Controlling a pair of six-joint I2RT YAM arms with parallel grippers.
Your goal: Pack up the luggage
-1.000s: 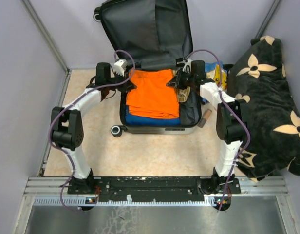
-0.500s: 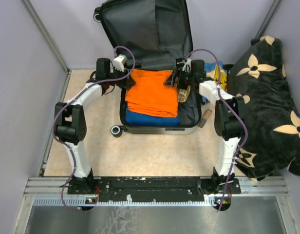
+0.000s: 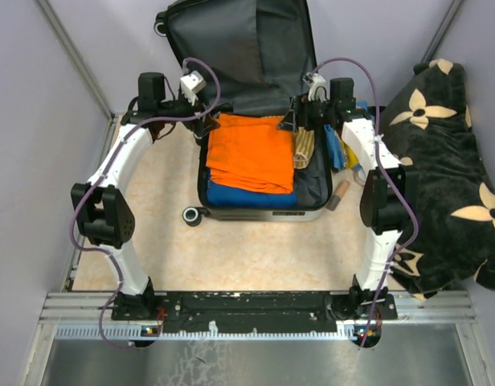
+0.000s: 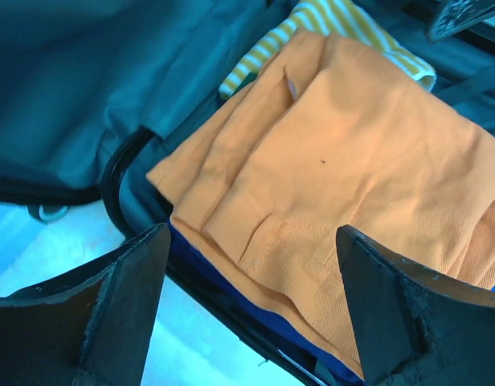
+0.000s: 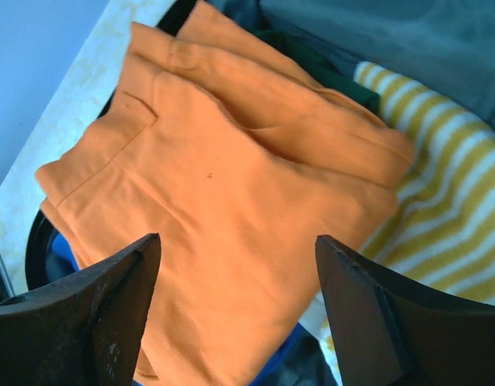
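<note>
Orange cloth fills most of what we see: a folded orange garment [image 3: 251, 153] lies on top of the pile inside the luggage [image 3: 259, 214], which sits open on the table [image 3: 231, 257] toward the far side, between our two arms. Its lid [image 3: 239, 48] stands up at the far edge with the grey lining facing us, and a black wheel [image 3: 191, 215] shows at the near left corner. Under the orange piece a blue garment [image 3: 247, 197] shows along the near edge. A yellow-and-white striped cloth [image 3: 304, 146] is tucked along the right side. Our left gripper [image 3: 202, 122] hovers at the far left corner of the case. In its wrist view the fingers [image 4: 127, 297] stand wide apart, released, with the orange fabric showing below them. Our right gripper [image 3: 296, 125] hangs at the far right corner, over the far end of the striped cloth, and its fingers [image 5: 111, 305] are likewise spread and grasp nothing. Whether either one touches the clothes we cannot tell. To the right of the case, past the right arm, lies a big black flower-patterned cushion [image 3: 440, 161].
</note>
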